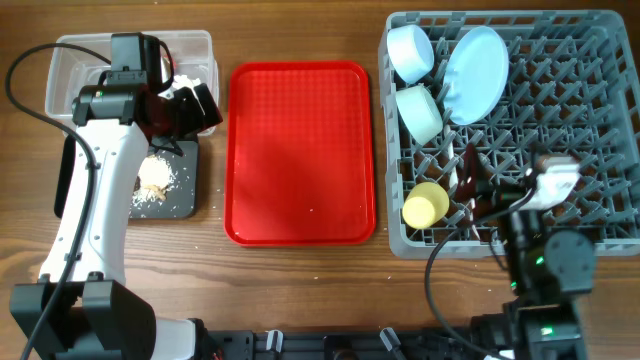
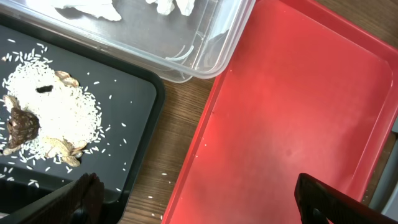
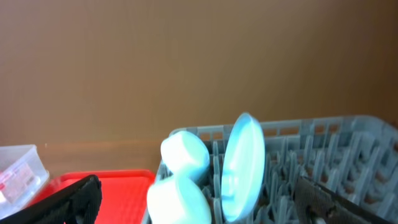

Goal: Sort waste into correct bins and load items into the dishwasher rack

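Note:
The grey dishwasher rack point(image 1: 590, 120) holds a light blue bowl point(image 1: 410, 52), a pale green bowl point(image 1: 420, 112), an upright light blue plate point(image 1: 475, 75) and a yellow cup point(image 1: 425, 205). My right gripper point(image 1: 478, 190) is open and empty above the rack's front left part. Its wrist view shows the bowls point(image 3: 183, 152) and the plate point(image 3: 244, 165). My left gripper point(image 1: 190, 105) is open and empty over the edge between the clear tub point(image 1: 70, 60) and the black tray point(image 1: 185, 190). Rice and food scraps point(image 2: 53, 115) lie in the black tray. Napkins point(image 2: 93, 7) lie in the tub. I cannot make out the cutlery.
The flat red tray point(image 1: 300, 150) lies between the bins and the rack, with nothing on it. A few rice grains lie on the wood point(image 2: 165, 174) between the black tray and the red tray. A red-and-white wrapper point(image 3: 15, 180) shows through the tub wall.

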{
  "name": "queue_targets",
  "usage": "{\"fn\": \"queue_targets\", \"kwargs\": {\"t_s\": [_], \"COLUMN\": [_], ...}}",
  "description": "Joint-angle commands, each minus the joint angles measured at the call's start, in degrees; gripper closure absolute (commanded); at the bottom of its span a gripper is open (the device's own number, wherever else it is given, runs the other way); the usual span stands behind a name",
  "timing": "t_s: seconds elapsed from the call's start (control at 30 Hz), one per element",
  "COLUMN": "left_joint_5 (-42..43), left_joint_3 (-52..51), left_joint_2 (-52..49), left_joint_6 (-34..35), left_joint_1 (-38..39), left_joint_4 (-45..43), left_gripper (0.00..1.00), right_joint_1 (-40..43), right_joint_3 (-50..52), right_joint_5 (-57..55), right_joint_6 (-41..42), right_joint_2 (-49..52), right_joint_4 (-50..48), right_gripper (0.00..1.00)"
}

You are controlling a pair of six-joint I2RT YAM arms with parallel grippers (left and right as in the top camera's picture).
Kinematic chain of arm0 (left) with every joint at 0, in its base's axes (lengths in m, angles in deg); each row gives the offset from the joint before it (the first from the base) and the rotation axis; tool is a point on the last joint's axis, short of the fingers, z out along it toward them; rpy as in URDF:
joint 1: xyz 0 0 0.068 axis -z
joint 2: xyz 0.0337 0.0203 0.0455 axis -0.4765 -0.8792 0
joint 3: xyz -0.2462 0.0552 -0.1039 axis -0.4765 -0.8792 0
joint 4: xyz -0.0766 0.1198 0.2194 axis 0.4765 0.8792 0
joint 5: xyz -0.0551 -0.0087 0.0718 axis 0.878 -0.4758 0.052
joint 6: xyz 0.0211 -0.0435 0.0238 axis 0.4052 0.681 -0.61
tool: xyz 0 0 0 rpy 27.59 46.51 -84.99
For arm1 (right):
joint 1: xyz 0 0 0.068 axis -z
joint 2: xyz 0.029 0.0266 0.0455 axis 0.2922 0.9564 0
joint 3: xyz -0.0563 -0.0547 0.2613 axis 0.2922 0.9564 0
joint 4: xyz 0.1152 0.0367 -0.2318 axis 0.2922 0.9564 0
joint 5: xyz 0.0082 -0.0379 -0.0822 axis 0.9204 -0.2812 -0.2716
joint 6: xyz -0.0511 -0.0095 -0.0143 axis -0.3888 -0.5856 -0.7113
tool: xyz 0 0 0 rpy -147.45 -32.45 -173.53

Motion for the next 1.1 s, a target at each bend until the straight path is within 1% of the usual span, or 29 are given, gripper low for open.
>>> {"fn": "queue_targets", "kwargs": {"t_s": [0.0,0.13,0.2,0.33,0.4,0.53,1.07], "left_joint_5": [-0.5,-0.5,-0.5,-0.5,-0.5,-0.5,-0.5], "left_joint_3": [0.4,0.3,0.3,0.4,0.4,0.3,0.3], "left_joint_2": [0.1,0.1,0.1,0.1,0.1,0.1,0.1], "left_joint_6": [-0.3,-0.3,-0.3,-0.3,-0.3,-0.3,-0.3], "left_joint_1": [-0.2,-0.2,-0.2,-0.2,-0.2,-0.2,-0.2], "left_joint_4": [0.0,0.0,0.0,0.0,0.0,0.0,0.0], "left_gripper": [0.00,0.00,0.00,0.00,0.00,0.00,0.00], "right_joint_1": [-0.1,-0.1,-0.1,-0.1,-0.1,-0.1,-0.1], "right_joint_3": [10.2,17.7,21.1,22.5,22.5,22.5,22.5], "right_joint_5": [0.9,0.9,0.5,0.2,0.4,0.9,0.9], "right_joint_6": [4.1,7.3,7.6,6.4,5.8,7.9,7.8], "right_joint_2": [-7.9,-15.7,-19.9,-23.6,-23.6,-23.6,-23.5], "right_joint_4": [-3.3,-3.9,-3.9,-0.8,-0.8,-0.8,-0.8], "right_gripper": [0.00,0.00,0.00,0.00,0.00,0.00,0.00]}}
